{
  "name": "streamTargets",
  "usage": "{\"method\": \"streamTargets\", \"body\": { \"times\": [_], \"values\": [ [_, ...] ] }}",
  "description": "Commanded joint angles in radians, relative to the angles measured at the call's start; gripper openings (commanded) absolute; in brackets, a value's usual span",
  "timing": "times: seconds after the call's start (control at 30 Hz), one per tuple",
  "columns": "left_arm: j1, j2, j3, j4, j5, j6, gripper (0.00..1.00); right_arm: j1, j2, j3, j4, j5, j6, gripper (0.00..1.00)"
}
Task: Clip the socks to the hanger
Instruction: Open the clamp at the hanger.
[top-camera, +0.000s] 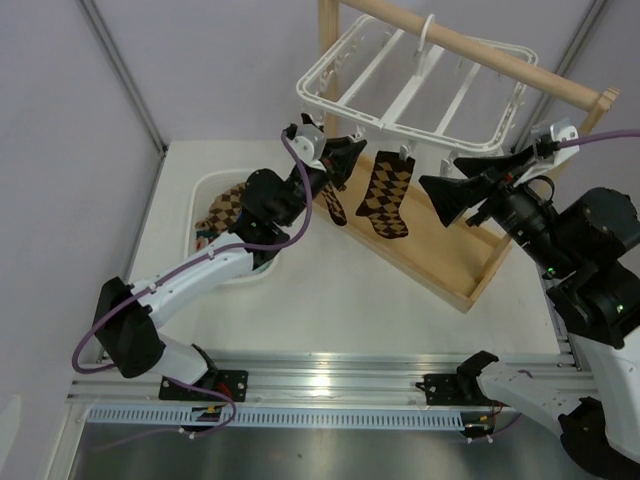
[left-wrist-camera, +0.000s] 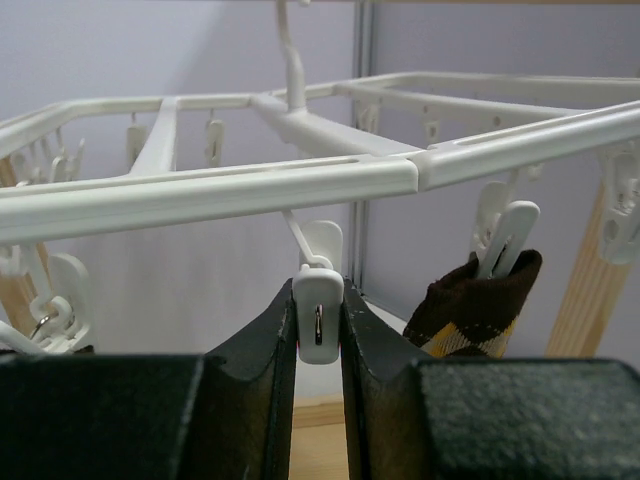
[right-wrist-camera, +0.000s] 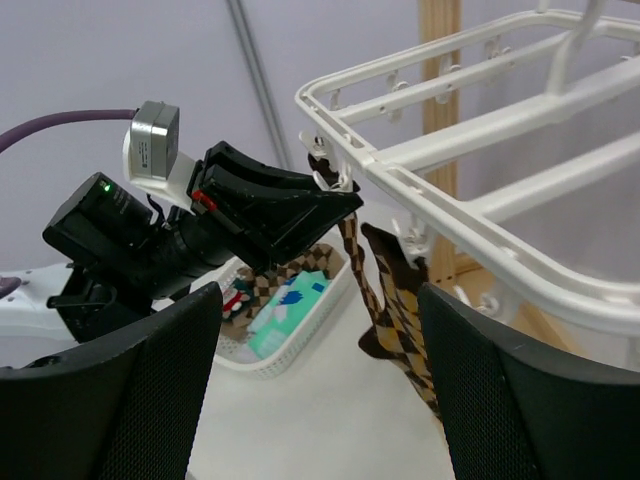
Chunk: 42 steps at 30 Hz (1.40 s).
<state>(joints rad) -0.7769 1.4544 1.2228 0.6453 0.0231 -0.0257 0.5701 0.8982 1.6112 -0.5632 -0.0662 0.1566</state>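
Upper centre of the top view: the hanger (top-camera: 410, 85) hangs from the wooden stand (top-camera: 480, 48). Two argyle socks (top-camera: 386, 195) are pegged along its near rail. The left gripper (top-camera: 345, 158) is up at that rail's left end. The right gripper (top-camera: 438, 200) hovers at mid-right, jaws wide, nothing between them. The loose socks (top-camera: 228, 208) lie in the basket (top-camera: 205, 185) at centre left, under the left forearm.

Left wrist view, lower centre: the left fingers (left-wrist-camera: 265, 370) pinch a hanging clip (left-wrist-camera: 318, 310) from both sides, its long axis vertical. One pegged sock hangs just right of it.

Right wrist view: the pinched clip sits at upper centre, with the basket lower, between the spread right fingers (right-wrist-camera: 130, 390).

Judgement: the left arm is nearer the basket but is occupied; the free right arm must reach across to the hanger's near rail, beside the left gripper.
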Motion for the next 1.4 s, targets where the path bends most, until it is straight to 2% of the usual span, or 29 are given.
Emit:
{"method": "streamTargets", "body": {
  "times": [0.0, 0.37, 0.83, 1.37],
  "values": [
    [-0.021, -0.061, -0.009, -0.012, 0.069, 0.001, 0.10, 0.005, 0.071, 0.073, 0.016, -0.118, 0.044, 0.81],
    [-0.059, -0.066, 0.029, -0.096, 0.092, 0.056, 0.10, 0.004, 0.248, 0.118, 0.094, -0.205, 0.126, 0.77],
    [-0.085, -0.075, 0.037, -0.136, 0.106, 0.079, 0.10, 0.002, 0.308, 0.036, 0.219, -0.067, 0.161, 0.72],
    [-0.094, -0.081, 0.086, -0.210, 0.112, 0.087, 0.11, 0.040, 0.340, -0.033, 0.301, 0.014, 0.147, 0.68]
  ]
}}
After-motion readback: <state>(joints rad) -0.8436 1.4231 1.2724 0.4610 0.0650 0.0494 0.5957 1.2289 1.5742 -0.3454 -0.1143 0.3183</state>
